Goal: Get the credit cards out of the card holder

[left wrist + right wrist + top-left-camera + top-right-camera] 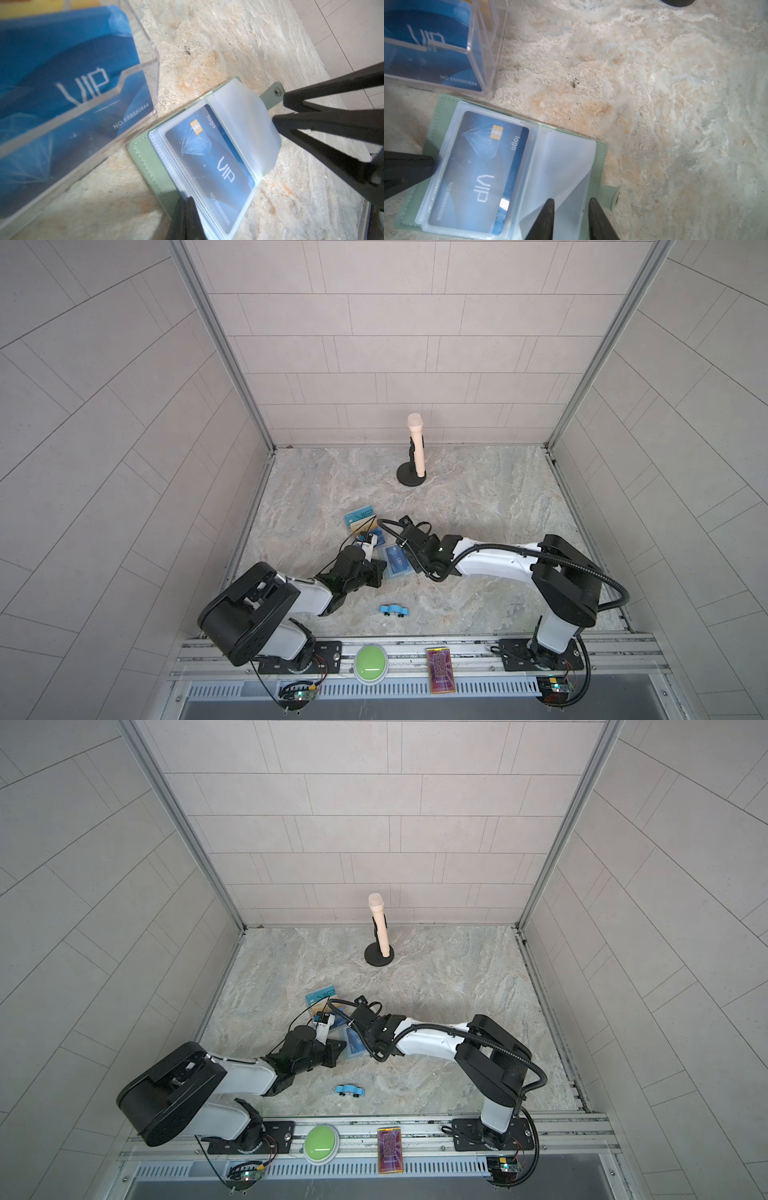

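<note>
The mint-green card holder (446, 108) lies open on the marble table, its snap tab (275, 91) pointing away from the spine. A blue credit card (481, 166) with a gold chip and "VIP" print sits inside the top clear sleeve, also seen in the left wrist view (209, 162). My left gripper (185, 205) is shut, its tips pressing on the sleeve pages at the holder's edge. My right gripper (572, 204) stands narrowly open over the opposite page, with that frosted sleeve's outer edge between its fingers (307, 122). In both top views the arms hide most of the holder (392, 564).
A clear acrylic stand (83, 116) with printed blue cards stands right beside the holder (359, 524). A beige microphone (415, 448) stands on a black base at the back. A blue toy car (394, 610) lies nearer the front rail.
</note>
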Controlling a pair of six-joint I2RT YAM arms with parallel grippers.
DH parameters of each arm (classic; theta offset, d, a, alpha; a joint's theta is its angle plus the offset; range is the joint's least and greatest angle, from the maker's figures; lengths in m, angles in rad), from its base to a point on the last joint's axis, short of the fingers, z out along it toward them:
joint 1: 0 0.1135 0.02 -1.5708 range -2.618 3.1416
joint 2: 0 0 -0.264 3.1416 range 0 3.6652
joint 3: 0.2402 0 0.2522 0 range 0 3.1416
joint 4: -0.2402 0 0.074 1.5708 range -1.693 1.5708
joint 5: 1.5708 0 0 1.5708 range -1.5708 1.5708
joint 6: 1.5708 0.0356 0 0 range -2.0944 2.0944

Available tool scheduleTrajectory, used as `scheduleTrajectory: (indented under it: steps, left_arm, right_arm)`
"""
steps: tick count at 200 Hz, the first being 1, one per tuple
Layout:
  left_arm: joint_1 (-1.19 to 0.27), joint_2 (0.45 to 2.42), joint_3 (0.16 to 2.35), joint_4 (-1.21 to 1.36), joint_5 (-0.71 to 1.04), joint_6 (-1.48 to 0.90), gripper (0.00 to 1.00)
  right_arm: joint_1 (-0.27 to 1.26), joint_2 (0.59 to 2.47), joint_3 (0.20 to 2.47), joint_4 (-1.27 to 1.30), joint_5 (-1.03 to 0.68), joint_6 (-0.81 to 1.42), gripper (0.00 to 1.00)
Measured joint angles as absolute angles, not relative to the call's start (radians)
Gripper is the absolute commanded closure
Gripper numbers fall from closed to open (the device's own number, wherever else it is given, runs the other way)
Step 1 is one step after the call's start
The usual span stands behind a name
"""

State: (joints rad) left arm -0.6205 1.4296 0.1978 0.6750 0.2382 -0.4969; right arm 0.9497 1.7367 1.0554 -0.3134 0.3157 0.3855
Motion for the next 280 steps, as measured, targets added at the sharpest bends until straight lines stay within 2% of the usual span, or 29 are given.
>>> scheduleTrajectory:
  steps: [47,77,149,181,216,280]
  left_arm:
    - [-0.62,1.43,0.198,0.675,0.238,-0.497,1.0]
    - [-0.62,1.43,0.198,0.675,0.238,-0.497,1.0]
    - [-0.62,1.43,0.198,0.674,0.238,-0.496,1.0]
    - [-0.62,1.43,0.198,0.674,0.238,-0.496,1.0]
    - [-0.62,1.43,0.198,0.674,0.238,-0.496,1.0]
    - [-0.62,1.43,0.198,0.674,0.238,-0.496,1.0]
  right_arm:
    - [0.946,1.695,1.057,-0.367,0.333,0.384,0.67]
    - [0.933,1.683,1.107,-0.435,0.288,0.366,0.6]
    - [0.832,1.717,1.188,-0.466,-0.093,0.393,0.51]
    - [0.762,1.755,1.168,-0.425,-0.267,0.438,0.52]
    - [0.732,1.788,1.138,-0.369,-0.403,0.473,0.57]
    - [0.725,1.864,1.127,-0.296,-0.522,0.522,0.66]
